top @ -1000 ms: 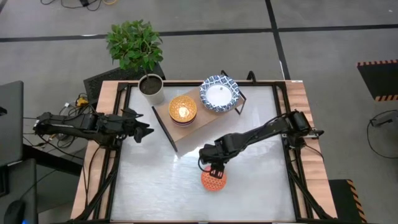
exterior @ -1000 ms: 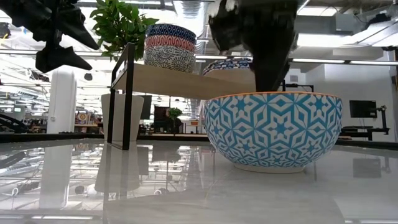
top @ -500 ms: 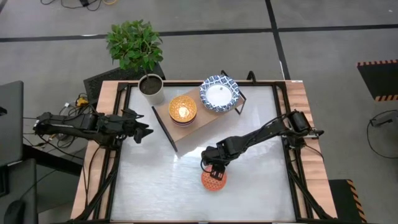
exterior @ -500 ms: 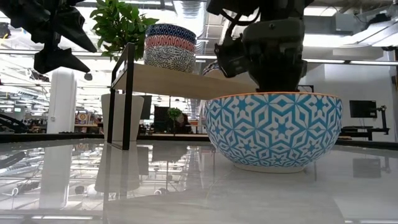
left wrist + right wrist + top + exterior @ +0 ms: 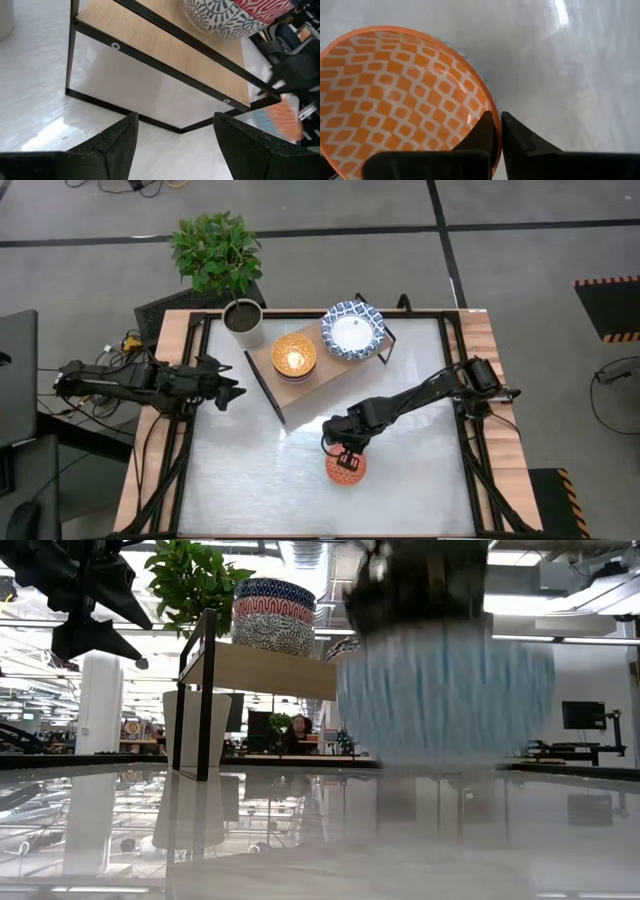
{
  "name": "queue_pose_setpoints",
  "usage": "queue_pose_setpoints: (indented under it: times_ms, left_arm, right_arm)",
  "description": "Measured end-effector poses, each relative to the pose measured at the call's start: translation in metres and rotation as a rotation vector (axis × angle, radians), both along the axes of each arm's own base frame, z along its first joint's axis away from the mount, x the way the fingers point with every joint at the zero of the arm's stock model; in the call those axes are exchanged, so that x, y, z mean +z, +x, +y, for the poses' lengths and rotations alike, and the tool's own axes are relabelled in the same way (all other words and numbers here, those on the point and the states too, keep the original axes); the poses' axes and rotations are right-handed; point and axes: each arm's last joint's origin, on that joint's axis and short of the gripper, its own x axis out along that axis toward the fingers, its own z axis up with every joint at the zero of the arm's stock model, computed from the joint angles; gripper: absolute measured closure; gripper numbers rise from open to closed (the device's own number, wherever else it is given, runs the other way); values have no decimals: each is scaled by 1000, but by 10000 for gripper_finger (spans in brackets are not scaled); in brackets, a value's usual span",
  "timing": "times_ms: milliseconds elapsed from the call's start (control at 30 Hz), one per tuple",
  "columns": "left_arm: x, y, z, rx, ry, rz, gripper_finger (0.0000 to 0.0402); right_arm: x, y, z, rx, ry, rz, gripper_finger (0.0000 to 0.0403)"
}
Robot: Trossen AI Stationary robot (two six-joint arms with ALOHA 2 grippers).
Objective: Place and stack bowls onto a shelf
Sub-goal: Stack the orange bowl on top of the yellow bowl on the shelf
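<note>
- Right gripper (image 5: 345, 452): fingers clamped on the rim of the orange-lined bowl (image 5: 405, 95) (blue star pattern outside), one finger inside, one outside.
- Orange-lined bowl: clear of the table (image 5: 250, 470), in front of the shelf (image 5: 330, 370).
- Shelf: carries stacked bowls (image 5: 294, 354) and a blue-and-white bowl (image 5: 352, 332).
- Left gripper (image 5: 232, 391): fingers apart, holding nothing, beside the shelf's left end.

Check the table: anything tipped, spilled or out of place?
Nothing stands out. The stacked bowls and the blue-and-white bowl sit upright on the shelf. The right gripper pinches the orange-lined bowl's rim. The left gripper waits open.
</note>
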Motion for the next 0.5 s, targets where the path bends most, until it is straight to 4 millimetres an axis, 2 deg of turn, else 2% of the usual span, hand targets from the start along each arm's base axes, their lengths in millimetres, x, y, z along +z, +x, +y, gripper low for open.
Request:
queue_pose_setpoints:
  times_ms: [133,233,367,500]
  left_arm:
    - [0,0,0,1,1,0,155]
    - [0,0,0,2,2,0,155]
    - [0,0,0,3,1,0,155]
    - [0,0,0,4,0,-1,155]
  right_arm:
    - [54,2,-8,-17,35,-78,367]
    - [101,2,-22,-55,50,-170,367]
    - [164,-2,-53,-133,59,-326,367]
    - [211,-6,-87,-190,15,-453,367]
